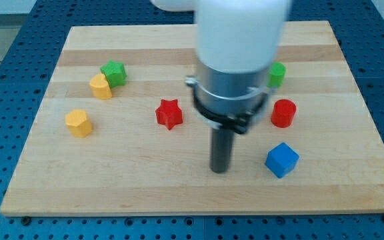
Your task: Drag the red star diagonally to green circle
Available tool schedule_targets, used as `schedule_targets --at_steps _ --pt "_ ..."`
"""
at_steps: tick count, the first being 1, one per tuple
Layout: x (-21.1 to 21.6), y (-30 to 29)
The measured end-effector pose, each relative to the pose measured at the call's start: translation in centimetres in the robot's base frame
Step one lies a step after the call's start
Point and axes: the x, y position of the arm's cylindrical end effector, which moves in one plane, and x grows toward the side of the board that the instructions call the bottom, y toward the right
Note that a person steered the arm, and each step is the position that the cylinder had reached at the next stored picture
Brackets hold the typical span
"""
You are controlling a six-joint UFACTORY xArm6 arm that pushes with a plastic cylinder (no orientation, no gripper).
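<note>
The red star [169, 113] lies on the wooden board [179, 193], left of centre. The green circle [277, 74] sits at the view's right, partly hidden behind the arm's white and silver body. My tip [219, 170] is the lower end of the dark rod; it rests on the board to the right of and below the red star, apart from it, and to the left of the blue cube [282, 160].
A red cylinder [283, 113] stands just below the green circle. A green star [115, 73] touches a yellow block [101, 87] at the upper left. A yellow hexagon [79, 123] lies at the left. Blue perforated table surrounds the board.
</note>
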Motion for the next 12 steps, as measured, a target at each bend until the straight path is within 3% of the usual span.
schedule_targets --at_steps 1,2,4,5,6,8,9,10,12 --pt "-4.1 -2.3" --pt "-4.5 -5.0" --pt "-16.5 -4.9" --pt "-17.9 -5.3" --pt "-21.9 -9.3" --pt "-22.3 -22.9" --pt "-21.7 -27.0" --pt "-19.7 -27.6" --pt "-18.5 -23.1"
